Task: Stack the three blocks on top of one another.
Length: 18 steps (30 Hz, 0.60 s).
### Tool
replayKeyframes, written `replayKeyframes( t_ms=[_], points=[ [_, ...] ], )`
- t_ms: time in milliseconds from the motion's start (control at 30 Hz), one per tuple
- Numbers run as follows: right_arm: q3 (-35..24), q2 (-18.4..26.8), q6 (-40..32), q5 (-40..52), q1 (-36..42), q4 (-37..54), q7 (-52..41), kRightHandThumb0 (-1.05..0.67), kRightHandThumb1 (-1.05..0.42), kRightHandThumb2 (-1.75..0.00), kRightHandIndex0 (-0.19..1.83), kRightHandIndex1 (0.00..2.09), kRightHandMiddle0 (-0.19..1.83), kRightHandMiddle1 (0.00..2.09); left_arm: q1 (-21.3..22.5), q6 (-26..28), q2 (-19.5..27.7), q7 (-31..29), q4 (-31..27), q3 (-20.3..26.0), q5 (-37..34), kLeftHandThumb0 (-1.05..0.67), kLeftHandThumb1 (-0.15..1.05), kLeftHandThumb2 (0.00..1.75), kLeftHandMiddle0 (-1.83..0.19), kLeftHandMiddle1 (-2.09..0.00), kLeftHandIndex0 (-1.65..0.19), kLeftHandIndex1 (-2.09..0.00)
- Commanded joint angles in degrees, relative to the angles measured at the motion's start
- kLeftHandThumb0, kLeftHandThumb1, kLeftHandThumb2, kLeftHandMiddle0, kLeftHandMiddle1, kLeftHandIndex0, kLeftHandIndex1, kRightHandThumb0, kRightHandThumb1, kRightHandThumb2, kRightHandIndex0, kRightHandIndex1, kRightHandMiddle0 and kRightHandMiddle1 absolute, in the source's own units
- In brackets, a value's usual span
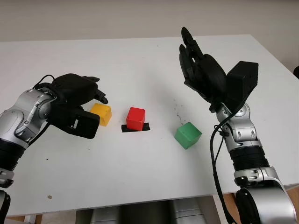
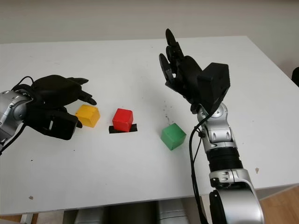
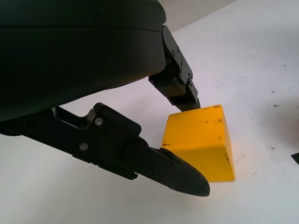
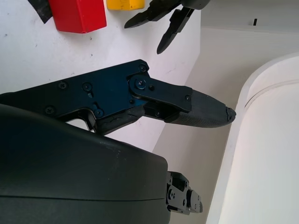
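White table (image 1: 140, 177) spreads before you with three blocks in a loose row, none stacked. On your left, the left hand (image 1: 77, 95) hovers just beside the yellow cube-shaped block (image 1: 102, 114), fingers (image 3: 173, 170) reaching past two sides of it without gripping, so it is open. Next comes the red cube-shaped block (image 1: 135, 118), sitting on a strip of black tape (image 1: 136, 128). Further right lies the green cube-shaped block (image 1: 188, 135), turned at an angle. Your right hand (image 1: 198, 65) is raised above the table behind the green block, open and empty.
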<state>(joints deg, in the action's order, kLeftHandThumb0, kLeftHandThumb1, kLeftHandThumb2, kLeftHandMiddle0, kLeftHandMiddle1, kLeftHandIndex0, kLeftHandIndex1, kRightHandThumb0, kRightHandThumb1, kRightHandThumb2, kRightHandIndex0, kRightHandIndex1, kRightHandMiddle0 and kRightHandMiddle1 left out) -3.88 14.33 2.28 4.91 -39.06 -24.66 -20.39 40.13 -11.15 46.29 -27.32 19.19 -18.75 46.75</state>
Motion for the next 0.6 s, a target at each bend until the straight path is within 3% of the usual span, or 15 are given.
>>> replayKeyframes(
  t_ms=[0, 267, 367, 500, 567],
  points=[
    [-0.3, 0.6, -0.6, 0.3, 0.1, 1.1, 0.2, -0.70, -1.05, -0.68, -0.19, 0.02, -0.19, 0.01, -0.2, -0.1, -0.4, 0.6, 0.5, -0.9, 0.6, -0.78, 0.93, 0.06, -0.10, -0.06, -0.59, -0.22],
    [-0.4, 0.7, -1.0, 0.3, 0.5, 1.9, 0.4, -0.70, -1.05, -0.67, -0.19, 0.03, -0.19, 0.02, -0.2, -0.2, -0.8, 1.3, 1.3, -1.8, 1.7, -0.81, 0.94, 0.06, -0.14, -0.07, -0.65, -0.29],
    [-0.3, 0.7, -1.2, 0.3, 0.5, 1.9, 0.1, -0.70, -1.05, -0.68, -0.19, 0.03, -0.19, 0.02, -0.7, -0.3, -1.2, 2.2, 1.5, -1.7, 1.4, -0.82, 0.96, 0.05, -0.17, -0.06, -0.51, -0.63],
    [-0.3, 0.5, -0.2, 0.2, 0.4, 1.4, 0.2, -0.69, -1.05, -0.68, -0.19, 0.03, -0.19, 0.02, -2.3, -0.5, -2.0, 5.0, 2.2, -1.0, 0.1, -0.80, 0.96, 0.05, -0.22, -0.06, -0.46, -0.84],
    [-0.3, 0.5, -0.4, 0.2, 0.4, 1.5, 0.1, -0.69, -1.05, -0.69, -0.19, 0.03, -0.19, 0.02, -3.2, -0.5, -2.2, 6.8, 2.6, -0.8, -0.3, -0.68, 0.98, 0.06, -0.24, -0.06, -0.45, -0.96]
  ],
)
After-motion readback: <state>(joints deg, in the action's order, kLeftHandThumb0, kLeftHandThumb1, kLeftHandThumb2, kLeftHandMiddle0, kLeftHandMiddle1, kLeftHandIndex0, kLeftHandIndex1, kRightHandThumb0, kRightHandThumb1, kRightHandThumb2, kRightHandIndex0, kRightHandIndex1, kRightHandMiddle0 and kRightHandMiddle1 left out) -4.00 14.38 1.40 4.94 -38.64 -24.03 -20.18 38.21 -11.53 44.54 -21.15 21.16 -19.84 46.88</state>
